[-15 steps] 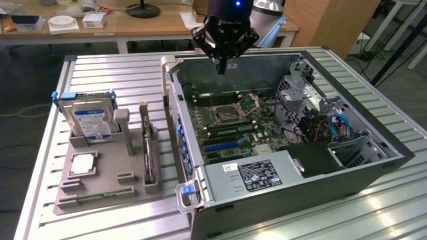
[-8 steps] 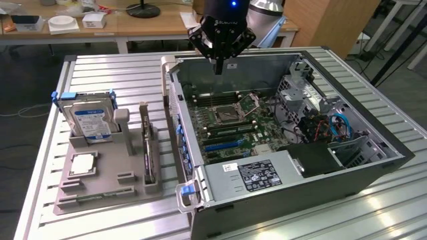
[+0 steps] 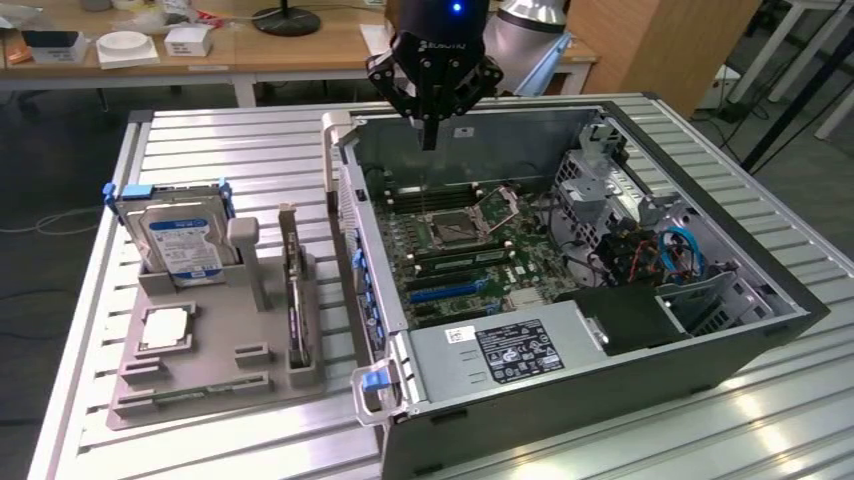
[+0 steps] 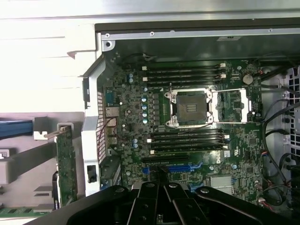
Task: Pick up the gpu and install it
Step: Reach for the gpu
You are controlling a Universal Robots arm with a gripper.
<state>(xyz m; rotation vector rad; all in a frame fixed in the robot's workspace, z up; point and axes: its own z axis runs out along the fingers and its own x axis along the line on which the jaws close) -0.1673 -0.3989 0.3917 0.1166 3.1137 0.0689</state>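
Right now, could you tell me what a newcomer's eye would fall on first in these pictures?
The open computer case on the slatted metal table draws the eye first, its motherboard bare with the CPU socket in the middle. The black gripper hangs above it with its fingers shut. On the exterior view's left a grey holder carries the hard drive and, standing edge-on, the gpu.

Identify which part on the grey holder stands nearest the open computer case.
The gpu, the thin dark card standing on edge; the hard drive and silver chip sit farther toward the exterior view's left.
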